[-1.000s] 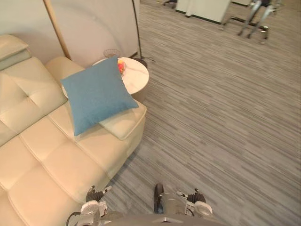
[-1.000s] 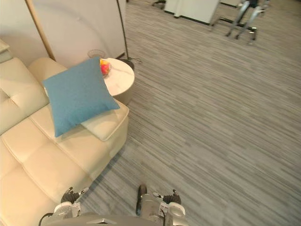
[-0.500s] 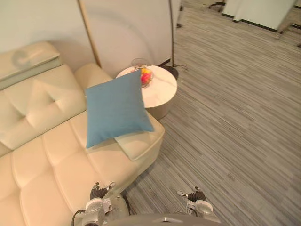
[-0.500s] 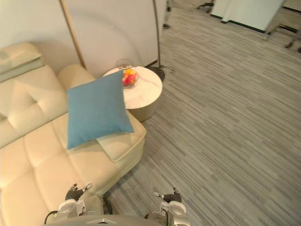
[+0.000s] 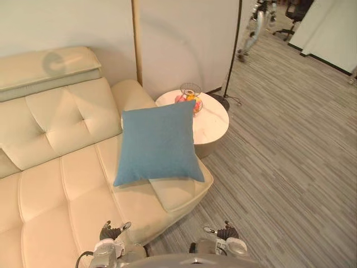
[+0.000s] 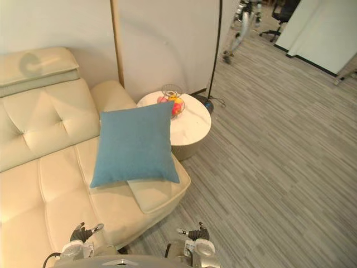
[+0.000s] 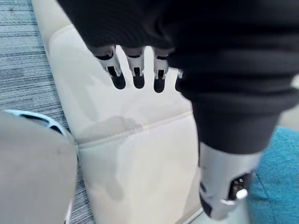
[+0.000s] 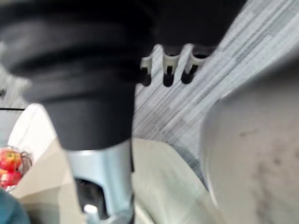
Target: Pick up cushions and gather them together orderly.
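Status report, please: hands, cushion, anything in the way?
Left hand and right hand open, low, holding nothing. Blue square fabric cushion lies on cream leather sofa end, untouched. Round white side table close behind it.

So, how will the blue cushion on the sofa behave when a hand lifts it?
The blue cushion looks plump, so probably light and soft; gripped by one corner it may sag. Its cloth cover looks matte, likely not slippery. It lies tilted on the sofa, so a push could slide it.
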